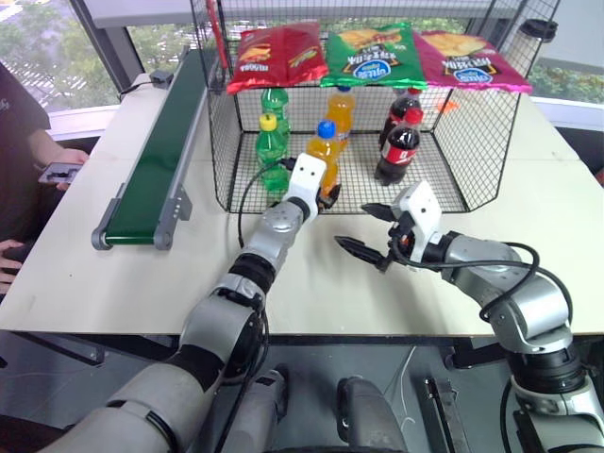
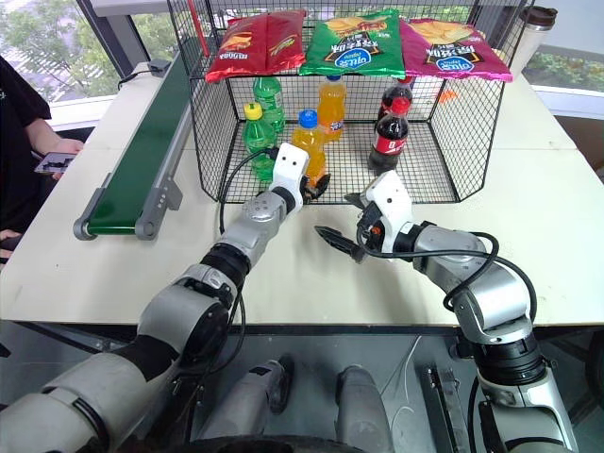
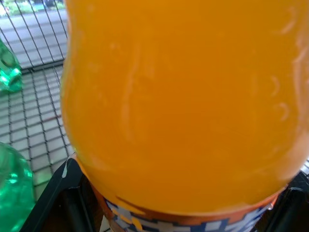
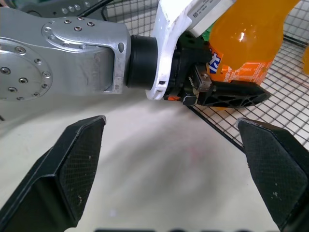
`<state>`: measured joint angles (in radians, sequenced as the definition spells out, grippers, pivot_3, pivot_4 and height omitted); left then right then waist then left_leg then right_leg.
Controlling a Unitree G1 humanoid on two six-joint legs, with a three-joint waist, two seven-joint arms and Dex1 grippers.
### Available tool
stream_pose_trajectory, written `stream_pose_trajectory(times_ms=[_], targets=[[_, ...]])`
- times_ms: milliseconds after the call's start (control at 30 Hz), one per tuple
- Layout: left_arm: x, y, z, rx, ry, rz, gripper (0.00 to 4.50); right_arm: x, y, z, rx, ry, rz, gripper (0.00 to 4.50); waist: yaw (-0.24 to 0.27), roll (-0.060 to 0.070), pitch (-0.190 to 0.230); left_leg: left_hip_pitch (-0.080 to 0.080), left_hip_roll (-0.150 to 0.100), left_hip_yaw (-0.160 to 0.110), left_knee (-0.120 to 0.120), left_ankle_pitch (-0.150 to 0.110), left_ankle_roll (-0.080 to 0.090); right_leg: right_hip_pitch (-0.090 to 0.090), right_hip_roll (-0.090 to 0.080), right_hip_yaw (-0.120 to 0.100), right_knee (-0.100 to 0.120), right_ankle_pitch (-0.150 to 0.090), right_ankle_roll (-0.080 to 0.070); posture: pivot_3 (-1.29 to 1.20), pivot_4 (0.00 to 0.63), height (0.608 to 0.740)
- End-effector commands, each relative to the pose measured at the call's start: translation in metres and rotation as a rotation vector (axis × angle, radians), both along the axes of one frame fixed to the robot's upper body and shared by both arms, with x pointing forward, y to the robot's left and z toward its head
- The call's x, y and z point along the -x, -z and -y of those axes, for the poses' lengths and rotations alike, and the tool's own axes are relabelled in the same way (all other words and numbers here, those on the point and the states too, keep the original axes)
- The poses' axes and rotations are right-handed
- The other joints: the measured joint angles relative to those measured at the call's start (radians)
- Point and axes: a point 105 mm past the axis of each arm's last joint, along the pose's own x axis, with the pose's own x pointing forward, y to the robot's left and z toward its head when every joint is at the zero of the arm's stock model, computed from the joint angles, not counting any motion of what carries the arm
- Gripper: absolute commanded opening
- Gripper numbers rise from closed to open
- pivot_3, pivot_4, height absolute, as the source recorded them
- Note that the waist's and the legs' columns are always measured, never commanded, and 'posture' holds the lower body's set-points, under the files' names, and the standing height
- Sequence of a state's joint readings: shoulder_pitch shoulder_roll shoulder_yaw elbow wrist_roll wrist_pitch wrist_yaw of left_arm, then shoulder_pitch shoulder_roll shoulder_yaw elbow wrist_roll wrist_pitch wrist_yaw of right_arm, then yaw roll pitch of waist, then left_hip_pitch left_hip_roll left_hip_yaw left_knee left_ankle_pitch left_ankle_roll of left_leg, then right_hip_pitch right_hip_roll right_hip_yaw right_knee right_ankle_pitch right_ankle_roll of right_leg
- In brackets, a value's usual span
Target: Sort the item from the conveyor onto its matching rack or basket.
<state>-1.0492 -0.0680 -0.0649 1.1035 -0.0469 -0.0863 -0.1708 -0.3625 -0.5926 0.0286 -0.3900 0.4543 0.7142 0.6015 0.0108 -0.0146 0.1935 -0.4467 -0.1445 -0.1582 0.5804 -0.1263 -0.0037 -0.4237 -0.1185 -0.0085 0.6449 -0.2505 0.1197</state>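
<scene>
The item, an orange soda bottle (image 1: 326, 146) with a blue cap, stands upright at the open front of the black wire cage (image 1: 226, 142). My left gripper (image 1: 326, 193) is shut on its lower body, and the bottle (image 3: 183, 96) is close up in the left wrist view. One black finger (image 4: 231, 94) of that gripper lies across the label at the edge of the mesh floor. My right gripper (image 1: 363, 229) hangs open over the table in front of the cage, with nothing between its fingers. The dark green conveyor (image 1: 165, 151) runs along the left side.
Inside the cage stand two green bottles (image 1: 271, 146), another orange bottle (image 1: 342, 111) and two cola bottles (image 1: 398, 146). Chip bags (image 1: 373, 52) lie on its top. A person holding a phone (image 1: 57, 172) sits at the left table edge.
</scene>
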Motion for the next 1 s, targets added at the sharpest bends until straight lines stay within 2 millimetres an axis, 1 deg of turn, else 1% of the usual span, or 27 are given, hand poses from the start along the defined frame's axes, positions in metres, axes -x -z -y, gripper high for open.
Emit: stream_pose_trajectory(times_ms=[33, 200, 433, 567, 633, 667, 767, 900, 1000], targets=[[-0.003, -0.034, 0.009, 0.032, 0.017, 0.113, 3.06, 0.001, -0.013, 0.004, 0.005, 0.027, 0.060, 4.50, 0.000, 0.000, 0.000, 0.000, 0.000, 0.000, 0.000, 0.000, 0.000, 0.000, 0.000, 0.000, 0.000, 0.000, 0.000, 0.00, 0.150, 0.738], [-0.005, -0.040, 0.005, 0.050, 0.017, 0.135, 3.06, -0.003, -0.012, 0.012, 0.009, 0.078, 0.063, 4.50, 0.000, 0.000, 0.000, 0.000, 0.000, 0.000, 0.000, 0.000, 0.000, 0.000, 0.000, 0.000, 0.000, 0.000, 0.000, 0.00, 0.150, 0.738], [-0.003, -0.065, -0.013, 0.081, 0.056, 0.225, 3.06, -0.009, -0.019, 0.016, -0.029, 0.116, 0.081, 4.50, -0.003, 0.000, 0.000, 0.000, 0.000, 0.000, 0.000, 0.000, 0.000, 0.000, 0.000, 0.000, 0.001, 0.000, 0.000, 0.00, 0.150, 0.738], [0.015, -0.077, -0.038, 0.056, 0.153, 0.277, 3.06, -0.011, -0.030, 0.012, -0.059, 0.099, 0.103, 4.50, -0.015, 0.000, 0.000, 0.001, 0.000, 0.000, 0.000, 0.000, 0.000, 0.000, 0.000, 0.001, 0.001, 0.000, 0.000, 0.00, 0.150, 0.738], [0.026, -0.079, -0.051, 0.036, 0.193, 0.278, 3.06, -0.011, -0.035, 0.009, -0.063, 0.081, 0.113, 4.50, -0.028, 0.000, 0.000, 0.001, 0.000, 0.000, 0.000, 0.000, 0.000, 0.000, 0.001, 0.001, 0.002, 0.000, 0.000, 0.00, 0.150, 0.738], [0.031, -0.079, -0.055, 0.030, 0.209, 0.273, 3.06, -0.011, -0.036, 0.008, -0.064, 0.075, 0.115, 4.50, -0.029, 0.000, 0.000, 0.001, 0.000, 0.000, 0.000, 0.000, 0.000, 0.000, 0.001, 0.001, 0.002, 0.000, 0.000, 0.00, 0.150, 0.738], [0.049, -0.081, -0.075, 0.022, 0.262, 0.250, 3.06, -0.009, -0.043, 0.000, -0.079, 0.031, 0.127, 4.50, -0.028, 0.000, 0.000, 0.002, 0.001, -0.001, 0.000, 0.000, 0.000, 0.000, 0.002, 0.001, 0.003, 0.001, -0.001, 0.00, 0.150, 0.738], [0.072, -0.078, -0.089, 0.003, 0.348, 0.197, 3.06, -0.005, -0.050, -0.011, -0.095, -0.027, 0.134, 4.50, -0.023, 0.000, 0.000, 0.002, 0.001, -0.001, 0.000, 0.000, 0.000, 0.000, 0.001, 0.002, 0.003, 0.001, -0.001, 0.00, 0.150, 0.738], [0.088, -0.072, -0.095, -0.010, 0.418, 0.143, 3.06, -0.001, -0.053, -0.022, -0.102, -0.076, 0.134, 4.50, -0.023, 0.001, 0.000, 0.002, 0.001, -0.001, 0.000, 0.000, 0.000, 0.000, 0.001, 0.002, 0.003, 0.001, -0.002, 0.00, 0.150, 0.738]])
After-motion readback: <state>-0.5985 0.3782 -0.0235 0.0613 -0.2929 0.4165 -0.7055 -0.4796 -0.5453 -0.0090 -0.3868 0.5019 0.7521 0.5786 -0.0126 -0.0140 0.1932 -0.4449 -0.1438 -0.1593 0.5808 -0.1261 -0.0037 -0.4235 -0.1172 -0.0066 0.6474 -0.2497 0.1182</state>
